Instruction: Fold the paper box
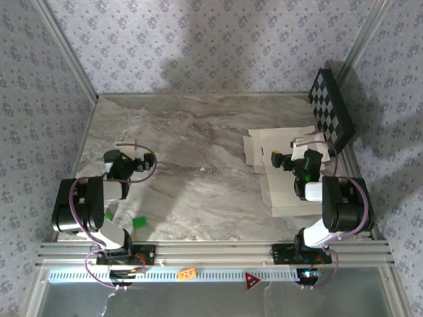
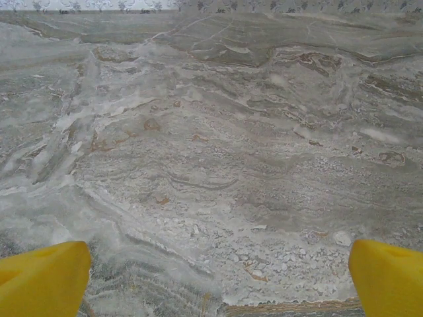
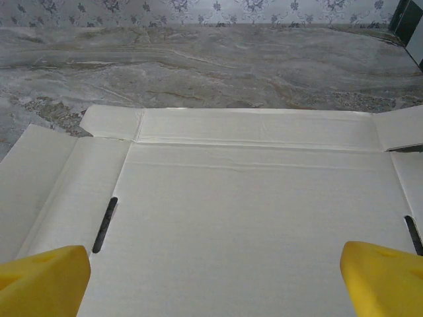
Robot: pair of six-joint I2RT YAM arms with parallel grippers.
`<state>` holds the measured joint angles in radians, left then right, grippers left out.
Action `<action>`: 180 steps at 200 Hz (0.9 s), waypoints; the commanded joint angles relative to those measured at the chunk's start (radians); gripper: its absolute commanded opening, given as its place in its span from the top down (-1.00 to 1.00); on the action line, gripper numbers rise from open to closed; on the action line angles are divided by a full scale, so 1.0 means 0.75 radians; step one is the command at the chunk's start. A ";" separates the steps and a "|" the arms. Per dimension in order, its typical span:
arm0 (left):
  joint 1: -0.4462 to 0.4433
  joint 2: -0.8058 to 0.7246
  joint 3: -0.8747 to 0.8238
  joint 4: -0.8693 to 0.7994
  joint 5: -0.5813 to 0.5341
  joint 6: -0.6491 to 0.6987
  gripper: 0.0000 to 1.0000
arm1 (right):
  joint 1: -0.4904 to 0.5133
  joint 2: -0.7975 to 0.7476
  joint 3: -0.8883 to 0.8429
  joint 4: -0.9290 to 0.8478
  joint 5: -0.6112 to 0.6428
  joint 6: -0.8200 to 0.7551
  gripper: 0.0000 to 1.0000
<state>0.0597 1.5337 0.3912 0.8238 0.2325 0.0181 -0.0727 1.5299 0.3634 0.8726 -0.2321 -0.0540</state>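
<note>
Cream-white card, the paper box [image 1: 281, 173], lies unfolded and flat by the right edge of the marbled table [image 1: 198, 145]; both grippers are spread wide and hold nothing.

I can read no writing anywhere. The orange tag [image 1: 188, 272] and the red triangle sticker [image 1: 252, 280] on the front rail may carry print, but both are too small for me to make out. The sheet's far end reaches toward the checkerboard panel [image 1: 332, 109] propped in the far right corner. The right gripper [image 1: 281, 158] hovers over the sheet. On its wrist view the yellow fingertips [image 3: 43, 281] stand far apart above the blank panel, with a dark slot [image 3: 104, 224] beside each crease. The left gripper [image 1: 140, 160] hangs near the left edge, its jaws equally wide over bare stone.
</note>
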 commanded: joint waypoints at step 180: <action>0.024 0.004 0.003 0.042 0.023 -0.012 -0.99 | -0.009 0.010 0.001 0.020 0.023 0.002 -0.98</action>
<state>0.0647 1.5337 0.3908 0.8276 0.2398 0.0170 -0.0738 1.5299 0.3634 0.8722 -0.2302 -0.0532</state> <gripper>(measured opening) 0.997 0.990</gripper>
